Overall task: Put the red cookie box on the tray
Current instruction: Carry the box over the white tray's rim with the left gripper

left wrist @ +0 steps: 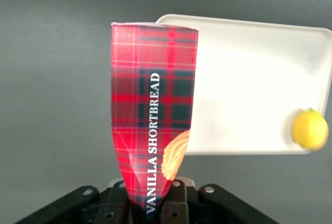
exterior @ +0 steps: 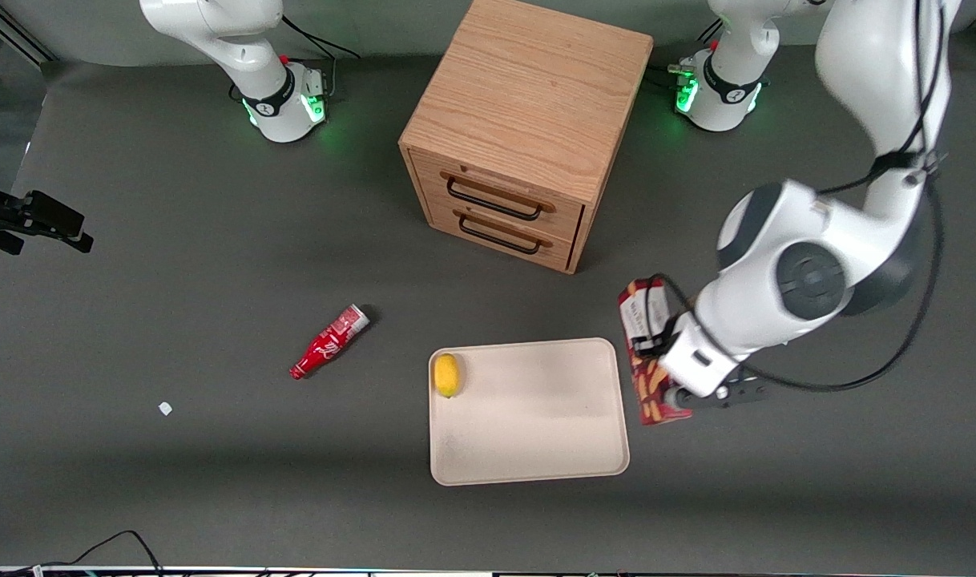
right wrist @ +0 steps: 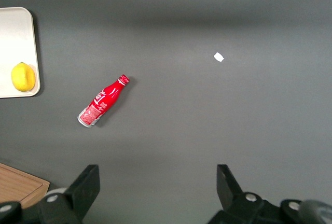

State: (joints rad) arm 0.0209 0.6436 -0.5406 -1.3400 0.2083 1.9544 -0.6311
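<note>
The left arm's black two-finger gripper (exterior: 671, 370) hangs just off the tray's edge toward the working arm's end of the table, its fingers (left wrist: 176, 203) pinched on one end of the slim dark-red tartan cardboard cookie box (left wrist: 154, 115), lettered "VANILLA SHORTBREAD" with a pictured biscuit near the held end. In the front view the box (exterior: 647, 349) shows beside the tray's rim, partly covered by the white wrist; whether it hangs above the grey table or touches it is hard to tell from here. It does not lie on the tray.

The large flat beige rectangular tray (exterior: 536, 449) with rounded corners and a low rim lies nearer the front camera than the wooden two-drawer cabinet (exterior: 528, 120). A yellow lemon (exterior: 446, 374) rests in the tray, against the rim toward the parked arm's end. On the table toward that end lies a red bottle (exterior: 328, 342) with a red cap, on its side, and farther out a small white scrap (exterior: 165, 409).
</note>
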